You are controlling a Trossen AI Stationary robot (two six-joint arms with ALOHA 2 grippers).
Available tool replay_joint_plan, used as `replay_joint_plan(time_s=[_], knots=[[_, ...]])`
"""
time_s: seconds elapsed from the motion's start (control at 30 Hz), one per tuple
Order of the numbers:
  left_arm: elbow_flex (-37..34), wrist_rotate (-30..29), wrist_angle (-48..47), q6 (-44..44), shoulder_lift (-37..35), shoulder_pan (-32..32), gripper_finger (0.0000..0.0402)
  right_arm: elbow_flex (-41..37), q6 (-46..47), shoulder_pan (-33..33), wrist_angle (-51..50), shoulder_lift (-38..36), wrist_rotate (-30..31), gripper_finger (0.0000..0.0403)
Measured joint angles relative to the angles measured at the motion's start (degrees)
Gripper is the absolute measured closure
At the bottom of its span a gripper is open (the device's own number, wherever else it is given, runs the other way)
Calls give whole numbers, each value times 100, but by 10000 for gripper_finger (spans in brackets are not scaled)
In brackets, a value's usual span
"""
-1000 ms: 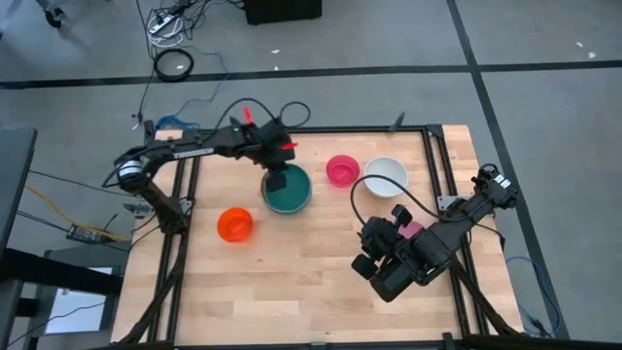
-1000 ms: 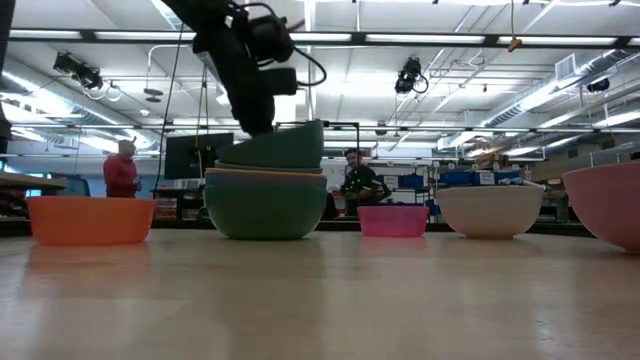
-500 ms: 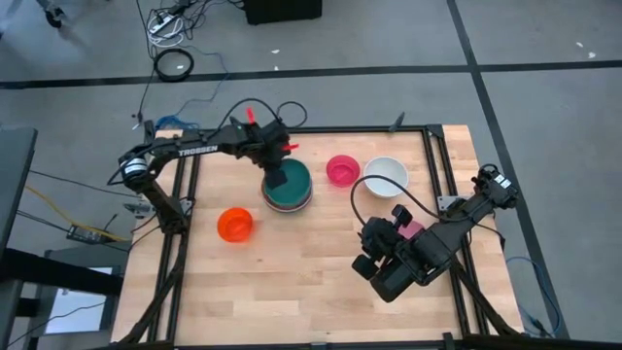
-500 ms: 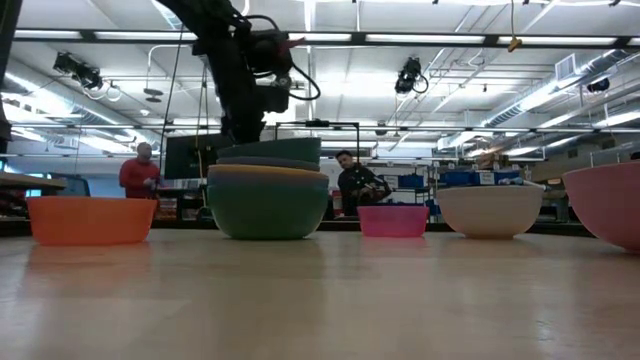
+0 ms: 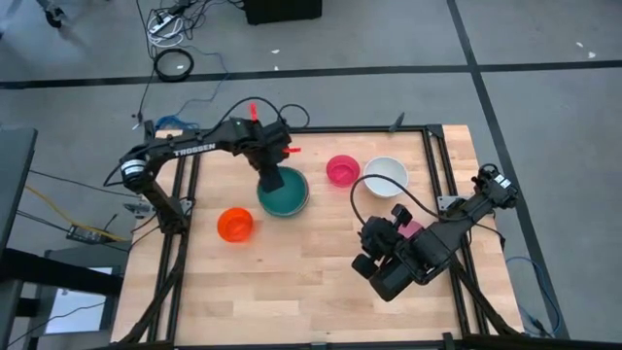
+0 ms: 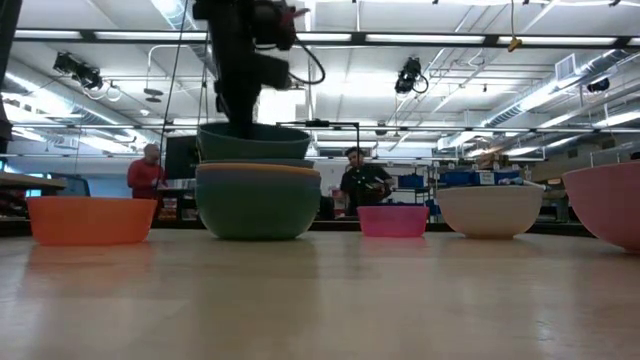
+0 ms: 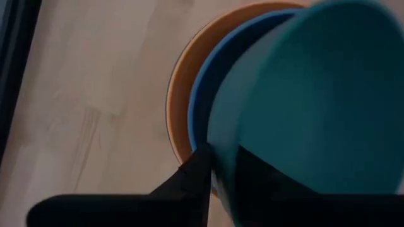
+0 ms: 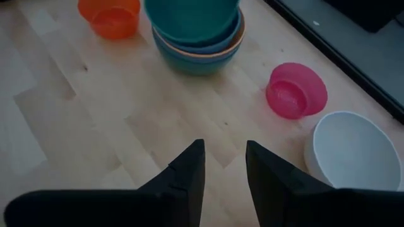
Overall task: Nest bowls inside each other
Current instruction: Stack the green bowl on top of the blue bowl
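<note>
A teal bowl tops a stack of bowls at the table's far middle. The stack is sage green at the bottom, with an orange rim and a blue rim showing under the teal one. My left gripper reaches down onto the teal bowl's left rim. A small red-orange bowl, a magenta bowl and a white bowl stand alone on the table. A pink bowl stands under my right arm. My right gripper hangs open above bare wood at the near right. My left gripper has the teal bowl's rim between its two fingers, on the side toward the table's left edge. One finger is outside the wall and the other inside the hollow. The fingers come steeply from above. The bowl sits high in the stack's blue bowl.
The table's black frame borders the wood. Bare wood lies along the near half. In the low view, two people stand in the room beyond the far edge.
The teal bowl hung tilted over the stack, then sank level into it, and now stands higher again. My left gripper has moved a little toward the table's left edge and up. The stack has slid slightly leftward with it.
</note>
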Motion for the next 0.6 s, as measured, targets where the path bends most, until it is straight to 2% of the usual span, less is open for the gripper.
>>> replay_joint_plan(time_s=[0.13,0.23,0.6], knots=[[560,-70,-559,-63,0,-226,339,0,2,0,-98,0,-108,302],[816,-176,-642,-49,0,-320,339,0,2,0,-96,0,-112,302],[889,-520,-581,108,0,-323,339,0,59,0,-79,0,-158,303]])
